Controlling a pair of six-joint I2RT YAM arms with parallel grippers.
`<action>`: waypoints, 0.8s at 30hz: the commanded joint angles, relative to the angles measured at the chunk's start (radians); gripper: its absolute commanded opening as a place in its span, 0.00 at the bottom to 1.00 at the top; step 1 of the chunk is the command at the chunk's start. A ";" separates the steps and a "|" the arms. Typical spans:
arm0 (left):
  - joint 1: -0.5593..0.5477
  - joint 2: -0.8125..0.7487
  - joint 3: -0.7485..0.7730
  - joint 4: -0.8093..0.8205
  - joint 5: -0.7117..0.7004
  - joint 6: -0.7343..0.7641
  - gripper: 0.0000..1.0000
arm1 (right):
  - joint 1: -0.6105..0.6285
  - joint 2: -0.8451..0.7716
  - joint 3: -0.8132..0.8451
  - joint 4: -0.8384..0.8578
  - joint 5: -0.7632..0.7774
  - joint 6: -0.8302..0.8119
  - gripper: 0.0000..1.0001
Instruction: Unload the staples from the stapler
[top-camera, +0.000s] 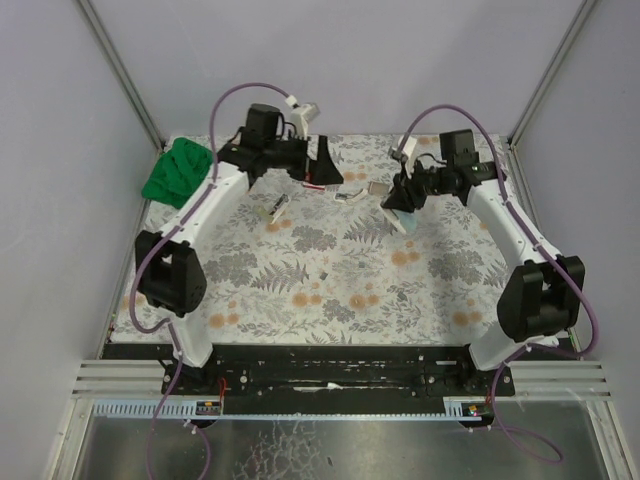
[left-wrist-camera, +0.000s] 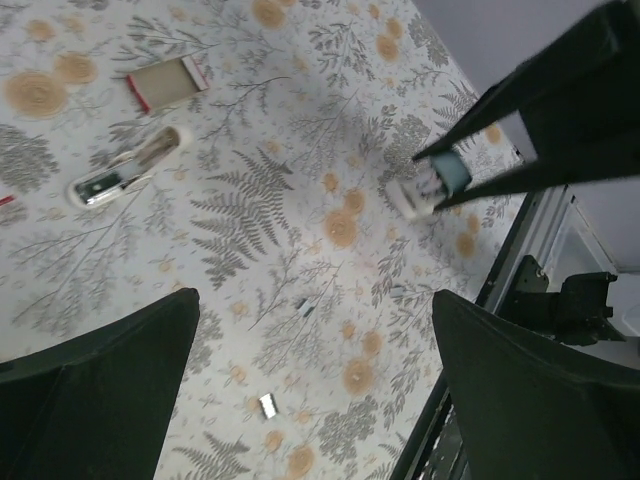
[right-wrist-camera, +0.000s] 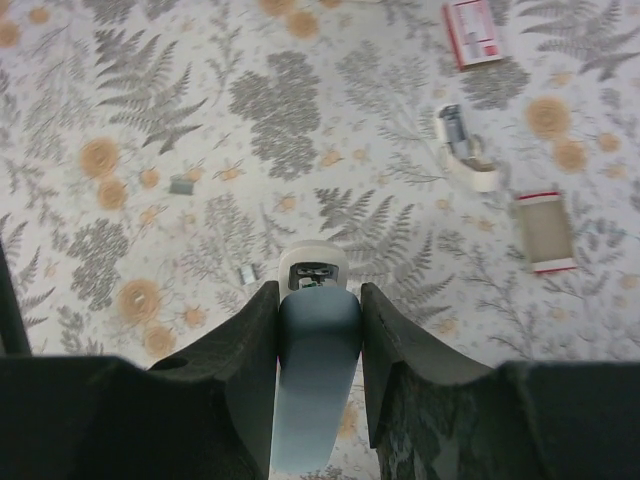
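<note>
Right claw (right-wrist-camera: 318, 292) gripping stapler (right-wrist-camera: 318, 350) (tilted downward), left claw (left-wrist-camera: 315, 300) spread

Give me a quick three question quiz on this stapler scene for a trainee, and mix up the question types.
1. Multiple choice: which arm's jaws hold the blue stapler? A left, B right, C neither.
2. True or false: the left gripper is open and holds nothing.
3. Fill in: the crumpled cloth at the far left is ____ in colour.

Key: 1 B; 2 true; 3 green.
</note>
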 joint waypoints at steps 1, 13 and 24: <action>-0.087 0.071 0.079 -0.009 -0.084 -0.090 1.00 | -0.002 -0.110 -0.086 0.045 -0.187 -0.129 0.11; -0.162 0.167 0.099 -0.005 -0.068 -0.116 1.00 | -0.002 -0.201 -0.185 0.110 -0.313 -0.156 0.09; -0.174 0.143 0.060 0.051 0.020 -0.149 1.00 | -0.001 -0.191 -0.192 0.113 -0.284 -0.164 0.08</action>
